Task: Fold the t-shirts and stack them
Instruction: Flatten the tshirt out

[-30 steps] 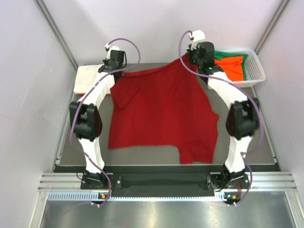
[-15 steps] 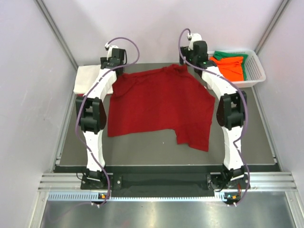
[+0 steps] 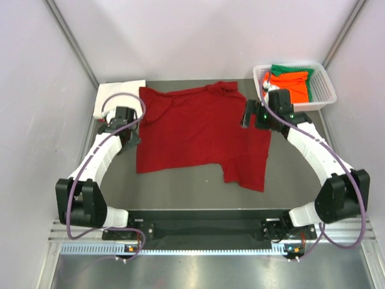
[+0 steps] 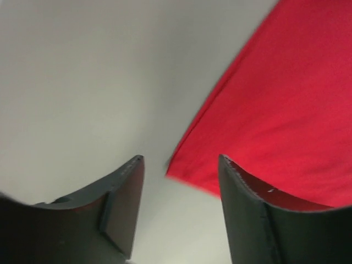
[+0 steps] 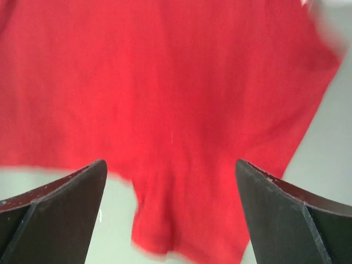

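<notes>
Cloth lies between the two claws: the dark red t-shirt (image 3: 201,132) is spread flat on the table (image 3: 180,195) in the middle of the top view, with what looks like its collar toward the right of the frame and an uneven flap reaching toward the lower right. The left gripper (image 4: 180,159) sits just off the shirt's left edge, jaws partway apart and empty; its wrist view shows a red corner just below and to the right. The right gripper (image 5: 169,161) hovers over the shirt's right side, jaws spread wide and holding nothing. Both arms reach in from the outer sides, elbows bowed outward. Each side edge looks nearest its own arm, so a fold would likely start there. A white t-shirt (image 3: 120,90) lies at upper left.
</notes>
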{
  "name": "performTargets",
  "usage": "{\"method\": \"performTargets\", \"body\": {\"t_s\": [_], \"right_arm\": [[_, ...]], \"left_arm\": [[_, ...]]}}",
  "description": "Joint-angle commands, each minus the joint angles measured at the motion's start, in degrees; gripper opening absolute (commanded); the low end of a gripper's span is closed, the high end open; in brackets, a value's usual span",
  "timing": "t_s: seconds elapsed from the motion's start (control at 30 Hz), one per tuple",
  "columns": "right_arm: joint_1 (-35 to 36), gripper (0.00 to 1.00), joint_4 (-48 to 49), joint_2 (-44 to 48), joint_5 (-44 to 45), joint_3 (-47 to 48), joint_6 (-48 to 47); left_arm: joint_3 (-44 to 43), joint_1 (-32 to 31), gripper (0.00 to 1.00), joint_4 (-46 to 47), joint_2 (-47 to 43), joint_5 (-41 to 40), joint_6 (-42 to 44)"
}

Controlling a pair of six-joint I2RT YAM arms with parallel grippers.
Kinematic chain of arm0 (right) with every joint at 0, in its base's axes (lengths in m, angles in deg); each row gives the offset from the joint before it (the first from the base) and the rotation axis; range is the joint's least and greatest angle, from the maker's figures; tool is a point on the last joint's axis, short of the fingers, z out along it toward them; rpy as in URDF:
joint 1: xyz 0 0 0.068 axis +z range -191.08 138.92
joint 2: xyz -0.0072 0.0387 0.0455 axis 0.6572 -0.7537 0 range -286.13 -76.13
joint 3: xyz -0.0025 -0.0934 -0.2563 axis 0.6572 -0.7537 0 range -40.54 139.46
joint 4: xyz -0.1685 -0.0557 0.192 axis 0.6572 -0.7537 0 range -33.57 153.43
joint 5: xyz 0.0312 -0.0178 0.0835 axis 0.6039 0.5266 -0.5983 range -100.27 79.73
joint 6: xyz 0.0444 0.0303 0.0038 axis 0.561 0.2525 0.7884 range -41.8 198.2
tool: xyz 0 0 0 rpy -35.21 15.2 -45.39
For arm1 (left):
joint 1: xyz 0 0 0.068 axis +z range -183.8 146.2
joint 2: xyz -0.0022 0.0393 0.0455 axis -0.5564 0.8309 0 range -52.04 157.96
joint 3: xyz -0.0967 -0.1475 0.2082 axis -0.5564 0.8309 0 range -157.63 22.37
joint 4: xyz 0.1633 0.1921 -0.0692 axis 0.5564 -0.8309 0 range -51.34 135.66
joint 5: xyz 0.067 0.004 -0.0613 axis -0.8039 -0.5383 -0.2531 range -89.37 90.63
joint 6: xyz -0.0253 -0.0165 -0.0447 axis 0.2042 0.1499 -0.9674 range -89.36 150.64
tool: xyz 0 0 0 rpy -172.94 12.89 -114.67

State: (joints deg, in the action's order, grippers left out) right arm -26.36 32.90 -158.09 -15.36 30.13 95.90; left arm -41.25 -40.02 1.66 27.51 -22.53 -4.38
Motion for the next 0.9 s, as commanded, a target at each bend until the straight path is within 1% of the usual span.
{"method": "performTargets", "body": {"t_s": [0.0,0.07,0.13,0.2,0.37,0.47,0.6,0.7,0.77,0.87], "right_arm": [[-0.57,1.00,-3.06,5.82,-5.11,-10.80,6.73],[-0.66,0.99,-1.39,10.03,-4.76,-17.11,9.37],[-0.66,0.98,-0.86,12.33,-4.85,-20.38,10.95],[-0.66,0.97,-0.76,15.06,-4.68,-23.91,11.83],[-0.66,0.96,-0.76,20.24,-3.01,-29.44,14.82],[-0.66,0.96,-1.64,21.91,-1.51,-30.59,15.44],[-0.66,0.96,-4.01,23.33,1.39,-30.95,16.23],[-0.66,0.96,-4.81,24.47,4.19,-31.47,18.51],[-0.66,0.93,-5.86,25.17,4.73,-31.91,19.13],[-0.66,0.91,-6.57,26.05,6.66,-32.88,20.36]], "left_arm": [[9.11,4.35,0.60,0.13,-1.41,10.05,-9.08],[13.14,7.69,0.59,1.73,-3.08,14.17,-11.19],[15.35,8.85,0.61,3.91,-4.31,16.55,-14.45],[17.55,9.47,0.63,4.54,-4.75,17.88,-17.51],[21.42,9.56,0.64,7.79,-4.67,20.25,-20.96],[22.65,9.65,0.64,8.85,-3.17,21.57,-21.66],[23.10,9.82,0.63,10.08,-1.51,20.61,-22.98],[22.31,10.17,0.60,10.69,0.08,20.17,-23.16],[22.31,10.17,0.56,11.14,0.96,20.69,-23.33],[22.66,10.35,0.54,11.75,1.84,19.65,-23.77]]}}
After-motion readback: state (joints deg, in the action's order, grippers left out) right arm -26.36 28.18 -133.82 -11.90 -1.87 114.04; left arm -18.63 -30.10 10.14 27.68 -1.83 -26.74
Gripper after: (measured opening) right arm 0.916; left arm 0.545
